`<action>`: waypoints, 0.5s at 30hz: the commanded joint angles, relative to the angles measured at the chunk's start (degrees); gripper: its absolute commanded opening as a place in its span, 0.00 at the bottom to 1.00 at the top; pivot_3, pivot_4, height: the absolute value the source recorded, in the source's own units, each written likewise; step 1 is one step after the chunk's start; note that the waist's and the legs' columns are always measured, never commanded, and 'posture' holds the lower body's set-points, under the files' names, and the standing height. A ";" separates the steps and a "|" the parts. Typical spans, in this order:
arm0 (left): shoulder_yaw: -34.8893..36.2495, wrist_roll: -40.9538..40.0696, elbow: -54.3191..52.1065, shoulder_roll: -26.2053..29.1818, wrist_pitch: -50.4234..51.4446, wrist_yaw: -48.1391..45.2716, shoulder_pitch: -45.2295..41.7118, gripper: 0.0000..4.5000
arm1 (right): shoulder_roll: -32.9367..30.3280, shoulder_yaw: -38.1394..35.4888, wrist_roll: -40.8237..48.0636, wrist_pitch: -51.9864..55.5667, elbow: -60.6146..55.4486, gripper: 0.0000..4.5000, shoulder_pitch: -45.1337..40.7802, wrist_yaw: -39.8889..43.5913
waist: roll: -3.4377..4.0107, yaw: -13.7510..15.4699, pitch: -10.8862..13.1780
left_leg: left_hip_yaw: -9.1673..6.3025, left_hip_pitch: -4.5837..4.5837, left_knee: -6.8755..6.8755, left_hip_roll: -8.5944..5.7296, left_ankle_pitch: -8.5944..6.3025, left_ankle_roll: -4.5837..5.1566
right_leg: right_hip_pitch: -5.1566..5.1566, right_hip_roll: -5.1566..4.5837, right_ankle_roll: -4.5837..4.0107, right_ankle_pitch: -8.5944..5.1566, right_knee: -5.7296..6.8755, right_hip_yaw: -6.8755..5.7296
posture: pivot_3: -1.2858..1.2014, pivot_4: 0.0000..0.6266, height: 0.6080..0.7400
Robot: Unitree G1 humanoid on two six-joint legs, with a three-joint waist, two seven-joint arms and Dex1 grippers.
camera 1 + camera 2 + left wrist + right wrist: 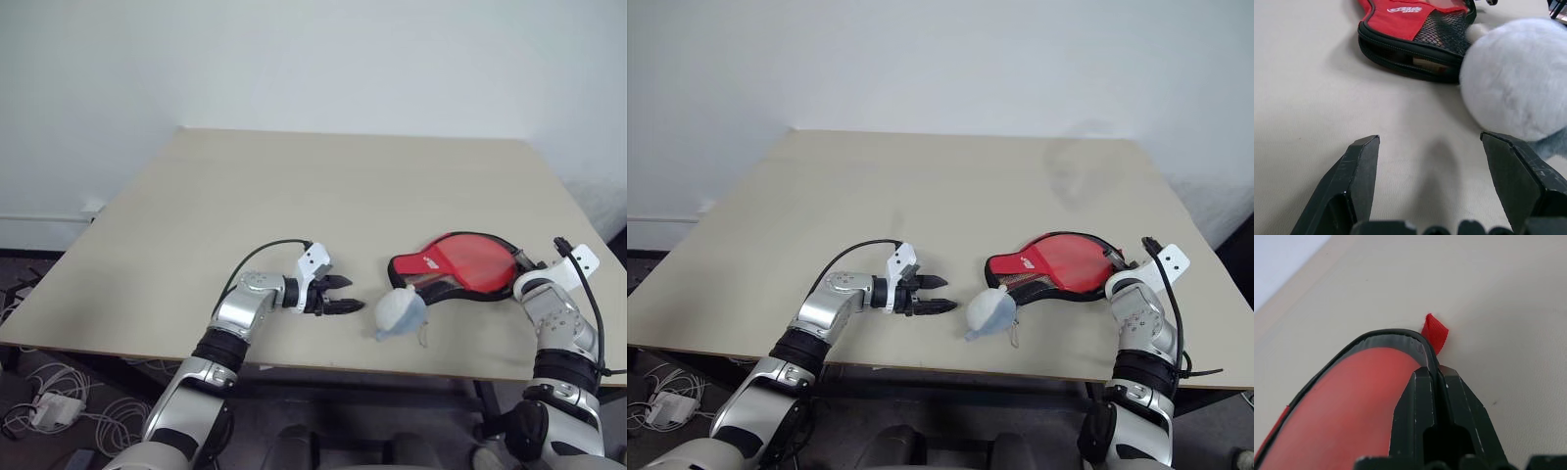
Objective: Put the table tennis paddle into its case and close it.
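Case [460, 264]: paddle-shaped soft pouch, red face, black trim, lying flat on the near right part of the table; narrow handle end points left, round end right.
Handle end: black mesh patch [1442, 29] and white logo [1404, 9] on red fabric; the zip mouth gapes here, showing something pale inside that cannot be identified.
Round end: smooth red face inside a black rim; a small red fabric loop [1435, 333] stands up at the rim.
Right gripper [1437, 377]: fingers pressed together at the rim of the round end; whether they pinch the trim cannot be told.
Plush toy [400, 313]: white and grey, rounded, fuzzy; just beside the handle end on its near side, between the case and the left gripper.
Left gripper [348, 296]: jaws apart, empty, pointing right toward the plush toy, low over the table.
Table [294, 196]: matt beige top, rectangular.
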 commanded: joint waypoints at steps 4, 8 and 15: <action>2.87 -2.31 -2.55 0.13 0.89 -0.12 -1.20 0.78 | -0.94 2.10 -1.33 -0.09 -3.12 0.05 1.34 1.00 | 0.02 -0.04 -0.01 | -0.01 0.01 0.00 0.00 0.00 0.00 | 0.00 0.01 0.00 0.00 0.01 0.01 | 0.52 0.00 1.00; 3.49 -2.33 -1.55 0.31 0.30 -0.17 -1.97 0.78 | -0.50 2.94 -1.84 -0.26 -4.01 0.32 2.36 0.85 | 0.02 -0.04 -0.02 | -0.01 0.02 0.00 0.00 0.00 0.00 | 0.01 0.01 0.00 0.00 0.01 0.02 | 0.52 0.00 1.00; 4.30 -2.34 0.08 1.30 -0.68 -0.74 -2.96 0.78 | -1.10 4.42 -4.71 -3.23 -7.34 0.89 4.82 0.76 | 0.04 -0.15 -0.03 | 0.03 0.05 0.01 0.00 0.01 0.01 | -0.01 0.02 0.00 0.00 0.07 0.08 | 0.52 0.00 1.00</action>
